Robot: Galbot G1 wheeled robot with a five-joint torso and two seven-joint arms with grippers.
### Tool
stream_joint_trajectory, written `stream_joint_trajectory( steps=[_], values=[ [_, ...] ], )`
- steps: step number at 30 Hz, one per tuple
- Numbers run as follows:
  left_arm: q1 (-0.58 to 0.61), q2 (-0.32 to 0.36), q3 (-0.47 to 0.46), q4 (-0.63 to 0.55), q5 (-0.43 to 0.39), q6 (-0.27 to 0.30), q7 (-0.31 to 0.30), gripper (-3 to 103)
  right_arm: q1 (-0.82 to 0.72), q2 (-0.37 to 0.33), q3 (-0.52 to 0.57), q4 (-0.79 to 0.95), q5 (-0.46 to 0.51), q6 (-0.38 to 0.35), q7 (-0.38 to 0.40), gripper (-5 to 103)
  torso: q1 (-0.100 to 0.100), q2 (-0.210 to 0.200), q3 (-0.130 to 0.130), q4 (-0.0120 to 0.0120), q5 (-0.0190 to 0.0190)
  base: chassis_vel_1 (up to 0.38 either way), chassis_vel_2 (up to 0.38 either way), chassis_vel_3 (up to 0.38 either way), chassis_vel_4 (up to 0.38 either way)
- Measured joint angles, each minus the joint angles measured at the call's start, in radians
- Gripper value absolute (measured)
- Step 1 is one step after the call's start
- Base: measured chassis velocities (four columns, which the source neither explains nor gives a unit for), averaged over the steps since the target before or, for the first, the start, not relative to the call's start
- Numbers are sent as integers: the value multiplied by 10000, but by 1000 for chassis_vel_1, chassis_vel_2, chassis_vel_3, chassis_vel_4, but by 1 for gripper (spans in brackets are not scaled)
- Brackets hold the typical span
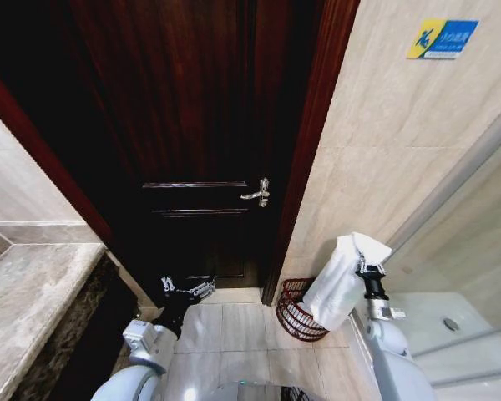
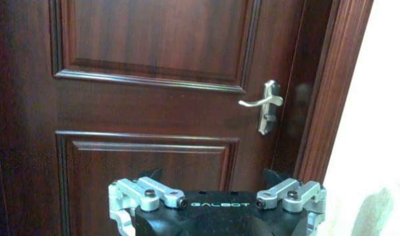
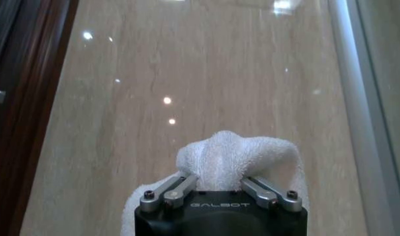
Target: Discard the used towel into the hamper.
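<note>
White terry towel (image 1: 341,282) is pinched at its top in my right gripper (image 1: 366,266), hanging as a long fold just above and partly in front of the reddish-brown open-weave wire hamper (image 1: 292,316), which sits on the tiled floor (image 1: 234,334) at the foot of the beige wall, just right of the dark wooden door (image 1: 192,125). I read this as the carry-over step: towel in hand, not yet dropped. Next move calls for getting the hanging end centred over the hamper mouth, then releasing; the fold looks offset toward the hamper's right rim. Right wrist view confirms the jaws pressed on the towel bunch but gives me wall, no hamper. Left gripper (image 1: 186,289) is parked low by the door, fingers spread, empty; left wrist view adds the silver lever handle (image 2: 266,103).
</note>
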Motion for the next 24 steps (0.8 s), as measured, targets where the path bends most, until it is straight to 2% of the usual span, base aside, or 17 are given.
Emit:
stream_joint_trajectory(
  steps=[5, 7, 10, 15, 18, 24],
  values=[
    [0, -1, 0, 0, 0, 0, 0, 100, 11, 207, 143, -419, -134, -2, 0, 9, 0, 0, 0, 2, -1, 0, 0, 0, 0],
    [0, 0, 0, 0, 0, 0, 0, 100, 68, 292, 208, -819, -244, 105, -1, 9, 0, 0, 0, -6, -1, 0, 0, 0, 0],
    [0, 0, 0, 0, 0, 0, 0, 100, 293, 402, 215, -1827, -626, 360, -8, 9, 0, 0, 0, 0, 1, 0, 0, 0, 0],
    [0, 0, 0, 0, 0, 0, 0, 100, 454, 476, 223, -2779, -978, 676, -11, 9, 0, 0, 0, -2, 2, 0, 0, 0, 0],
    [0, -1, 0, 0, 0, 0, 0, 100, 695, 586, 229, -3922, -1240, 1075, -66, 9, -1, 0, 0, -1, 1, 0, 0, 0, 0],
    [0, -1, 0, 0, 0, 0, 0, 100, 932, 685, 211, -4822, -1424, 1130, -169, 9, 0, 0, 0, -2, 0, 0, 0, 0, 0]
  ],
)
